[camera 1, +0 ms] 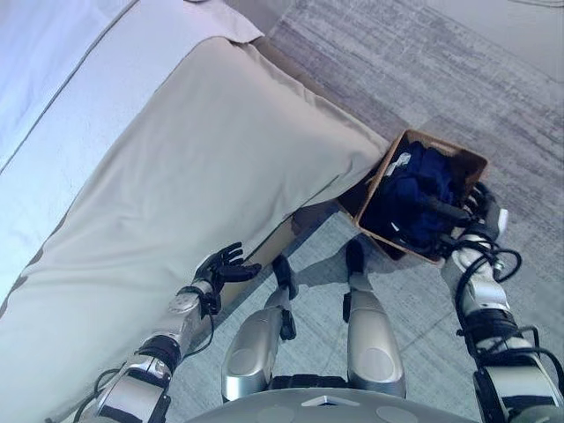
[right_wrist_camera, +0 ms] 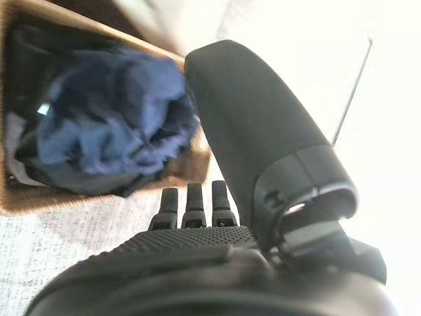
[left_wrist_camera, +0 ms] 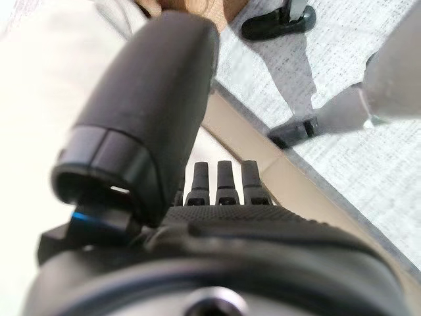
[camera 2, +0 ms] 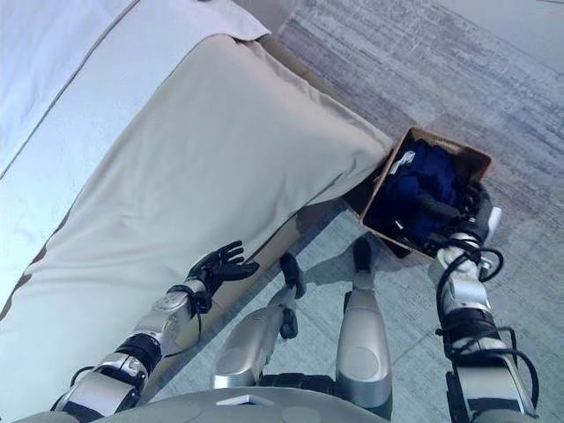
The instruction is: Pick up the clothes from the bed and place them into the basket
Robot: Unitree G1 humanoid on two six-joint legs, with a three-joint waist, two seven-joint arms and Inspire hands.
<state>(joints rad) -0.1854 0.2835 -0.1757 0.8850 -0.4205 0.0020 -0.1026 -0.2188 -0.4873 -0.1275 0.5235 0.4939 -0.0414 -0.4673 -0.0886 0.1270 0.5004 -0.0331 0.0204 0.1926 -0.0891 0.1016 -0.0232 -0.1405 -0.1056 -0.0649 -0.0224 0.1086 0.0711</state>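
Dark blue clothes (camera 1: 421,196) lie bunched inside the brown basket (camera 1: 472,162) on the floor beside the bed's corner. The clothes also show in the right wrist view (right_wrist_camera: 112,125). My right hand (camera 1: 476,208) is over the basket's near right rim, fingers straight and open, holding nothing. It shows in the right eye view too (camera 2: 471,211). My left hand (camera 1: 225,264) is open at the near edge of the bed (camera 1: 203,150), fingers spread, empty. The bed is covered by a plain beige sheet with no clothes on the part I see.
The basket stands on grey carpet (camera 1: 493,79) against the bed's corner. A lighter grey rug (camera 1: 423,308) lies under the basket's near side. White bedding (camera 1: 53,62) covers the far left of the bed.
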